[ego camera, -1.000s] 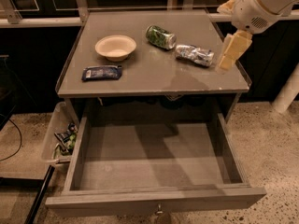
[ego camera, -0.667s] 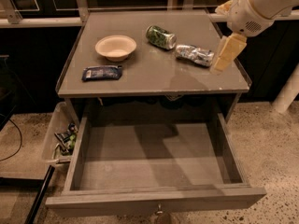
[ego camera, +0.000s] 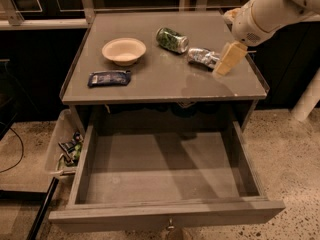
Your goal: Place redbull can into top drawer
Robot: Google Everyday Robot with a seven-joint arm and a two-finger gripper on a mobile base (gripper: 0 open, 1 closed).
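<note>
Glints of silver and blue marked the redbull can (ego camera: 202, 57), which lay on its side toward the right rear of the grey table (ego camera: 165, 81), its crinkled surface catching the light. It sat on the tabletop, well apart from the drawer below.

Just to its right, and at least very close to its end, hung the gripper (ego camera: 226, 60), a pale tan block angled down and to the left with its tip still well above the tabletop. Whether the gripper was open or closed could not be told from this angle, and it did not visibly enclose the can. The white arm (ego camera: 270, 9) ran up from it to the upper right corner of the view.

Left of the redbull can and a little farther back, a green-patterned can (ego camera: 172, 39) also lay on its side. Farther left stood a shallow cream bowl (ego camera: 124, 50), upright, and in front of that, near the left edge, a flat dark-blue snack packet (ego camera: 109, 77).

Below the tabletop, the top drawer (ego camera: 160, 179) stood pulled far out toward the camera, its grey floor in full view and a small metal knob (ego camera: 170, 225) at the middle of its front panel. Against the table's left side hung a pale plastic bin (ego camera: 54, 146) holding wrappers (ego camera: 70, 151). Speckled flooring (ego camera: 287, 139) spread to the right.
</note>
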